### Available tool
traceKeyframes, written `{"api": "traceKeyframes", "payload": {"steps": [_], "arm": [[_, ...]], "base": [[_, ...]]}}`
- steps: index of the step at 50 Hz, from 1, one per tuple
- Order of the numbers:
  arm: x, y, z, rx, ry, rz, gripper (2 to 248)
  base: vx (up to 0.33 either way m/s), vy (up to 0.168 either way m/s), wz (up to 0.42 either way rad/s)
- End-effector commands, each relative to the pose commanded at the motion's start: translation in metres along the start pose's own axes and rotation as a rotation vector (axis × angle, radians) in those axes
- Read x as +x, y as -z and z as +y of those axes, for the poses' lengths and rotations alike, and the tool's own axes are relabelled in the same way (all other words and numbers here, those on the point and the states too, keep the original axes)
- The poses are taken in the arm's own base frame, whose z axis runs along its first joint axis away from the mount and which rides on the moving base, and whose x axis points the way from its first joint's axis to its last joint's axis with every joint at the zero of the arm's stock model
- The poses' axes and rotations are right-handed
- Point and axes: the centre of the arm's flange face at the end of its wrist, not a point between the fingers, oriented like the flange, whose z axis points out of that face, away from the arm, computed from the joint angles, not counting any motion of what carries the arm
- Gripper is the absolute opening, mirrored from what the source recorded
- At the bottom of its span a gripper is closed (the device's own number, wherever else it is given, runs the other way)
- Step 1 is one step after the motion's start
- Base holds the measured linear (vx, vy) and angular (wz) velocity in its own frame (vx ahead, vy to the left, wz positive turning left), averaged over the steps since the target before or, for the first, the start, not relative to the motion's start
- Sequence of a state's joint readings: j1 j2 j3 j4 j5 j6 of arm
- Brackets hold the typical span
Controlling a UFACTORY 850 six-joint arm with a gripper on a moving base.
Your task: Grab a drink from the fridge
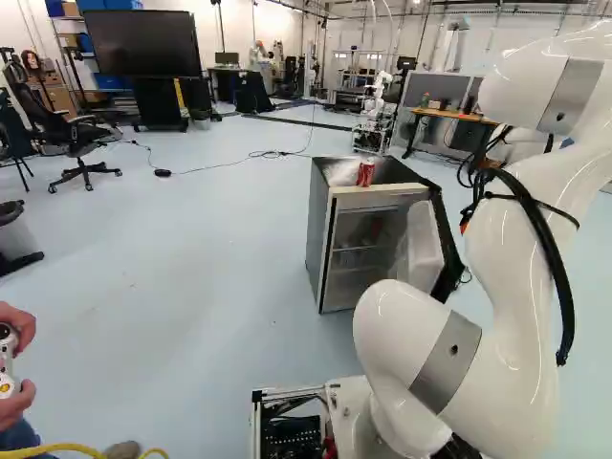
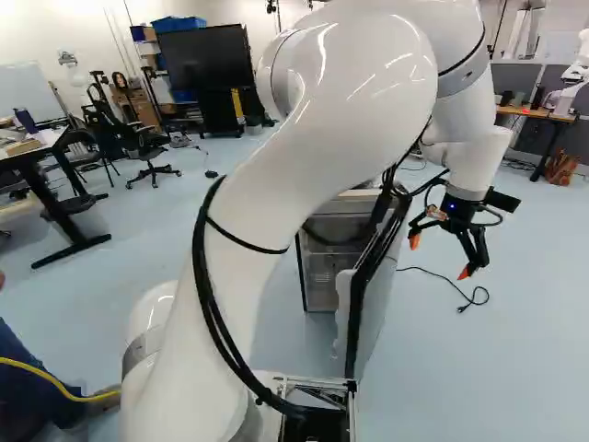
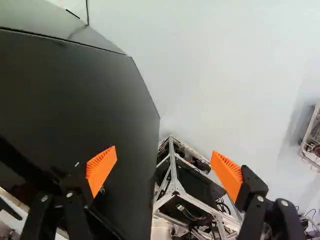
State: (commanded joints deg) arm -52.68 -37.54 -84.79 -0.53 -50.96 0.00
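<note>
My gripper (image 3: pixel 164 162) is hanging wide open, empty, outside the door (image 1: pixel 424 251); the can (image 1: pixel 365 174) is standing beyond it, atop the fridge (image 1: pixel 321 234). Prob. shutting door: I'm wanting slow, flat pushing, w/ edge clearance.

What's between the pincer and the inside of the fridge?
The open door stands between the pincer and the inside of the fridge, seen in the right base view.

The glossy white arm of smooth, rounded segments (image 1: pixel 516 335) has satin grey bands (image 1: pixel 447 360) round its joints — and thick black cables (image 2: pixel 200 262) tied along its outside with thin black straps. Its angular black two-fingered gripper (image 2: pixel 439 258) has finely ridged, wedge-shaped orange pads (image 3: pixel 101 170) — and small round silver screws (image 3: pixel 69 194) dot its dark linkages.
</note>
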Motion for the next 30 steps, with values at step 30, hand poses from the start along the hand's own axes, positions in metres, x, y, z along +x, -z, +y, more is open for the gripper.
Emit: {"api": "traceKeyframes", "payload": {"steps": [30], "arm": [[-0.043,-0.005,-0.008,0.0,0.012,0.077,247]], "base": [[0.0,0.0,0.0]]}}
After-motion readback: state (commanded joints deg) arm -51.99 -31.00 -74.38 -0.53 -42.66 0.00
